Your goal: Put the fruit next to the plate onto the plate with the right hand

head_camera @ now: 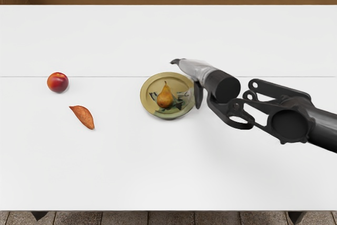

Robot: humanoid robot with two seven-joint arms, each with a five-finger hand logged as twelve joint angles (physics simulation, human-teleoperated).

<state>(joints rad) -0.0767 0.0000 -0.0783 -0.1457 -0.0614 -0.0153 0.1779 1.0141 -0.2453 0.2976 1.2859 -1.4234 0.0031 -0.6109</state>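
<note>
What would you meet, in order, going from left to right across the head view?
From the left: peach → sweet potato → pear on the plate → right hand.

My right arm [295, 122] runs off the picture's right edge. The right hand [190, 72] is plainly in view, and it covers the right rim of the plate [147, 90]. The pear [165, 97] hides part of the plate's dark pattern, which is too small for me to make out.

Table [158, 172]: plate [148, 100], peach [58, 82], sweet potato [82, 116]
</note>
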